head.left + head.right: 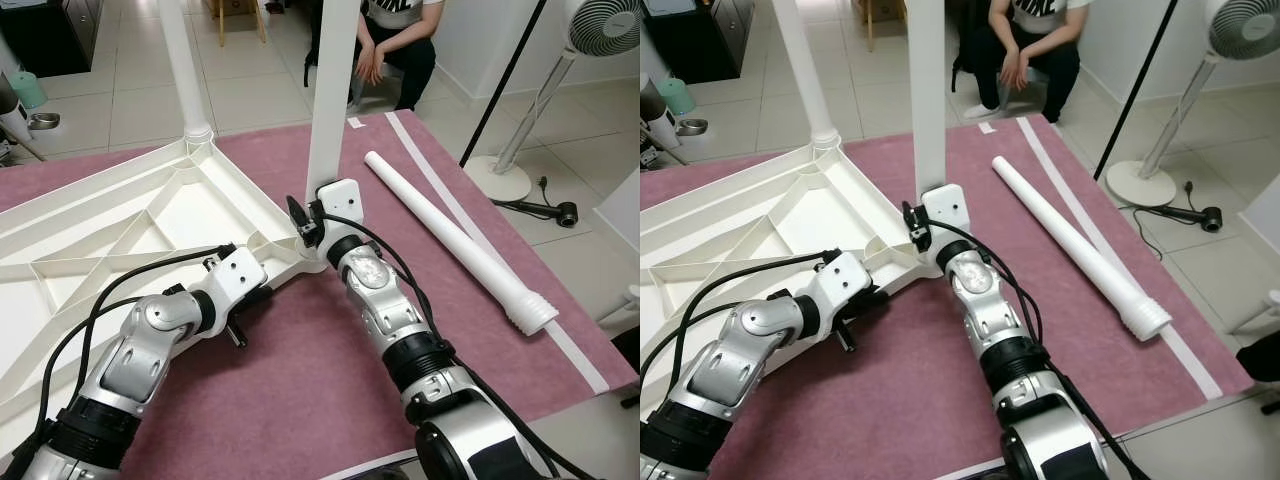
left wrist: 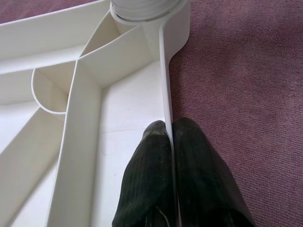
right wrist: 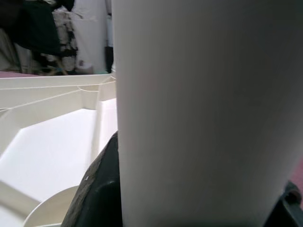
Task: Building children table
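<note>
Two grips matter here, and we hold both at the near corner of the upturned tabletop (image 1: pixel 130 215), which lies underside-up on the maroon mat (image 1: pixel 300 400). Our right gripper (image 1: pixel 318 222) wraps the upright leg (image 1: pixel 332 90) low down, just above the corner socket; its black fingers (image 3: pixel 97 189) sit on either side of the white tube, pinching it, so the leg's long axis runs straight up, at right angles to the slab. Our left gripper (image 2: pixel 169 130) is pressed together on the thin outer rim (image 2: pixel 165 90), one finger inside the wall, one outside, steadying the slab just left of that socket. Our right arm is therefore the nearer one for seating or twisting this leg, we judge. A far-left leg (image 1: pixel 180 60) already stands in its corner, and a spare leg (image 1: pixel 455 240) lies flat on the mat to the right, well apart from both grippers, its threaded end nearest us.
</note>
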`<state>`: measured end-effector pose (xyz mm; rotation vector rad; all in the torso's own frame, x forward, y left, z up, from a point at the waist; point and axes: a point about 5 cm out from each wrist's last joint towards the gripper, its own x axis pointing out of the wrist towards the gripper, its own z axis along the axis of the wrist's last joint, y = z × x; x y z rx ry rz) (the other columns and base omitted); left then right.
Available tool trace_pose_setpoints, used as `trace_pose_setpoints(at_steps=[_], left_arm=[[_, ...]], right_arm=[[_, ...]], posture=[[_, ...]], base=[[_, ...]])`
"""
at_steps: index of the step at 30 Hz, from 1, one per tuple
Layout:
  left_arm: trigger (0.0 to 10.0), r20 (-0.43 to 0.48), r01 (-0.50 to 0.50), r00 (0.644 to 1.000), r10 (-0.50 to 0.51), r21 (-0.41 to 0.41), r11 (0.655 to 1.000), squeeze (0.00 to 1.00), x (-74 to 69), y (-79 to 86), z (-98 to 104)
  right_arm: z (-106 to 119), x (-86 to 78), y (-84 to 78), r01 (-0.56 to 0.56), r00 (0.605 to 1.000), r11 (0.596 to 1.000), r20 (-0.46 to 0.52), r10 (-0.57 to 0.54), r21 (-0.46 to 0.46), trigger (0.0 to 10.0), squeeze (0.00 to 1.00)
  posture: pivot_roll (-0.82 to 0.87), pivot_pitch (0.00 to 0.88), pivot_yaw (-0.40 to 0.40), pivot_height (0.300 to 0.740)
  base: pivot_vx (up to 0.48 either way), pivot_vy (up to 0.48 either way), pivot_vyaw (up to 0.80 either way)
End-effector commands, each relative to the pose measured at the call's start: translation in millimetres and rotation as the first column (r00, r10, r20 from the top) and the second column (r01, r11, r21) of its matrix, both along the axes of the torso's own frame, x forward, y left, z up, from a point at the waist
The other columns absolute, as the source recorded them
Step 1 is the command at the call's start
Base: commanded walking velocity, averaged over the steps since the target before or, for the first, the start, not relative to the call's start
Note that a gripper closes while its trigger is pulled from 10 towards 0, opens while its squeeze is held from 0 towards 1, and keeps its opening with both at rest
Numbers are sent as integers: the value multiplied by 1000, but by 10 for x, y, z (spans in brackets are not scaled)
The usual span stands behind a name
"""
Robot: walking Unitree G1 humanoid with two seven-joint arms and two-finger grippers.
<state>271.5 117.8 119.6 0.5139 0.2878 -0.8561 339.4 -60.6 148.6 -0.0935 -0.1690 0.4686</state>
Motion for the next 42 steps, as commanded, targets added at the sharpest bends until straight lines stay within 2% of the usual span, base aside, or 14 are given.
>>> trace_pose_setpoints(at_steps=[1, 7, 11, 14, 16, 18, 21, 23, 24, 29, 33, 38, 41, 42], left_arm=[[10000, 60, -68, 996, 68, 10, 998, 0, 48, 91, 69], [10000, 61, -68, 996, 67, 12, 998, 0, 48, 98, 71], [10000, 60, -68, 996, 67, 12, 998, 0, 47, 99, 70], [10000, 62, -67, 996, 66, 13, 998, 0, 53, 98, 75], [10000, 63, -67, 996, 66, 14, 998, 0, 54, 99, 75], [10000, 63, -65, 996, 64, 14, 998, 0, 53, 97, 75], [10000, 63, -65, 996, 64, 14, 998, 0, 52, 95, 75], [10000, 64, -64, 996, 63, 10, 998, 0, 57, 83, 85], [10000, 64, -64, 996, 63, 10, 998, 0, 57, 83, 85], [10000, 84, -52, 995, 54, -33, 998, 0, 77, 15, 180], [10000, 104, -40, 993, 46, -55, 998, 0, 78, -20, 243], [10000, 139, -32, 989, 42, -74, 997, 0, 86, -47, 318], [10000, 170, -28, 985, 43, -88, 996, 0, 99, -68, 399], [10000, 178, -26, 983, 42, -92, 995, 686, 105, -67, 424]], right_arm=[[-192, -94, -65, -94, 991, 996, -90, 94, 1, 10000, 0], [-216, -104, -169, -99, 991, 995, -95, 98, 2, 10000, 0], [-222, -102, -184, -95, 991, 995, -97, 95, 2, 10000, 0], [-281, -142, -192, -145, 981, 989, -129, 148, 32, 10000, 0], [-296, -132, -202, -128, 981, 991, -140, 130, 27, 10000, 0], [-332, -90, -231, -40, 986, 999, -160, 38, -10, 10000, 0], [-348, -76, -243, -2, 986, 1000, -167, -1, -23, 10000, 0], [-389, -60, -213, 83, 981, 995, -174, -91, -53, 10000, 0], [-389, -60, -213, 83, 981, 995, -174, -91, -53, 10000, 0], [-398, -29, -112, 245, 957, 961, -130, -261, -128, 10000, 0], [-414, -27, -119, 334, 927, 935, -136, -348, -115, 10000, 0], [-424, -51, -107, 376, 912, 922, -136, -387, -95, 10000, 0], [-403, -76, -61, 391, 910, 919, -130, -395, -52, 10000, 0], [-398, -81, -50, 398, 908, 917, -131, -399, -38, 10000, 0]], posture=[[80, 2, 33, 740], [78, 1, 34, 740], [78, 0, 36, 740], [80, 0, 39, 740], [80, 0, 39, 740], [77, 0, 37, 740], [77, 0, 37, 740], [75, 0, 34, 740], [75, 0, 34, 740], [79, 0, 29, 740], [80, 0, 25, 740], [82, 0, 25, 740], [82, 0, 25, 740], [78, 0, 27, 740]], base=[[0, 0, 0], [0, 0, 0], [0, 0, 0], [0, 0, 0], [0, 0, 0], [0, 0, 0], [0, 0, 0], [0, 0, 0], [0, 0, 0], [0, 0, 0], [0, 0, 0], [0, 0, 0], [0, 0, 0], [0, 0, 0]])
